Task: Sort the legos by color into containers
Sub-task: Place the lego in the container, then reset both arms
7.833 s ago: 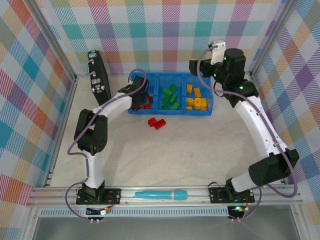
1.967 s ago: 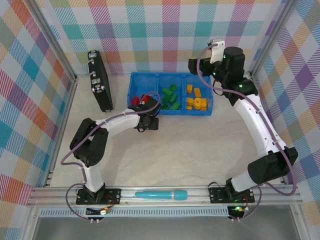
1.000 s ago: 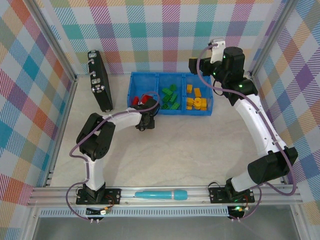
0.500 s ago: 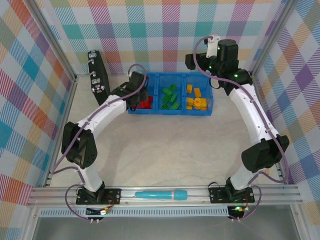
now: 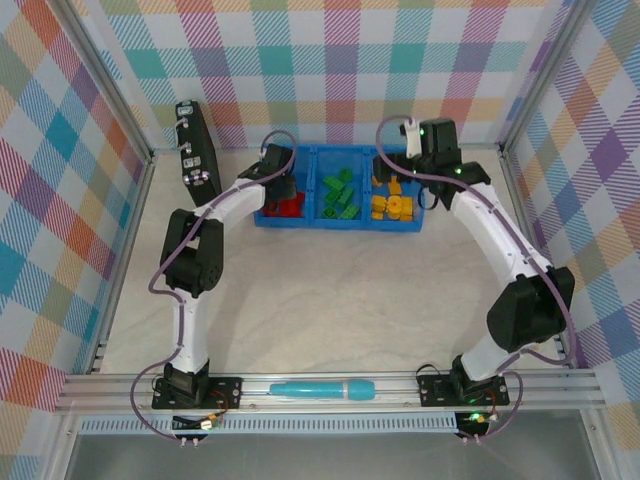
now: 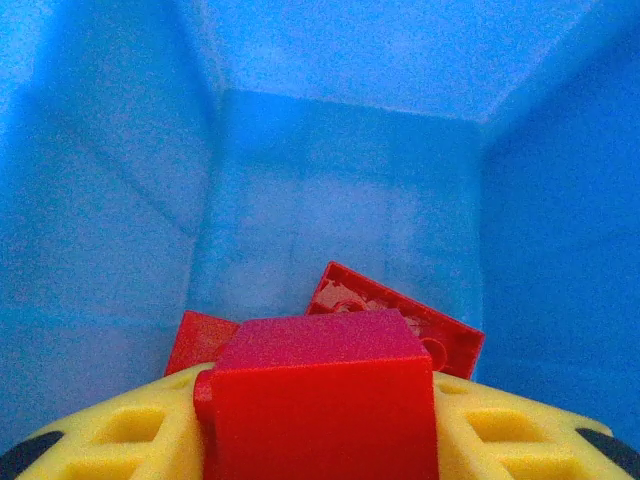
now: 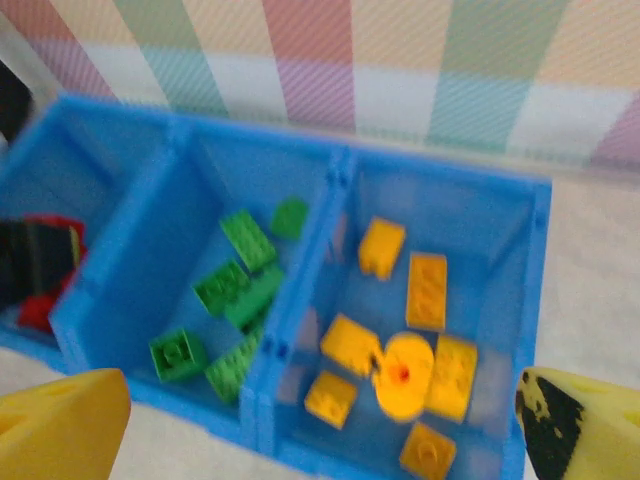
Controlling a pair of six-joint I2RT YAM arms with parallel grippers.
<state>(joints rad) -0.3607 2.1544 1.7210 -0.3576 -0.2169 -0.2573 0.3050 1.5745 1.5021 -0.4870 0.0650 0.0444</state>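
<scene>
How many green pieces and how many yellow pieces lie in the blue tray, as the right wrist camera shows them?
green legos: 6
yellow legos: 7, one of them round
Total: 13

You have the tray [image 5: 340,225] at the far side of the counter [image 5: 340,300], three compartments abreast. The left pincer [image 5: 283,197] is down in the left compartment [image 6: 330,200], a brick [image 6: 320,400] between its fingers [image 6: 120,440], other bricks [image 6: 400,318] beyond it. Further bricks [image 7: 428,290] lie in the middle compartment [image 7: 190,190] and the right compartment [image 7: 480,220] — the right pincer [image 7: 320,430] hangs above them. The case [image 5: 195,155] stands left of the tray; the cylinder [image 5: 320,388] lies along the near edge.
</scene>
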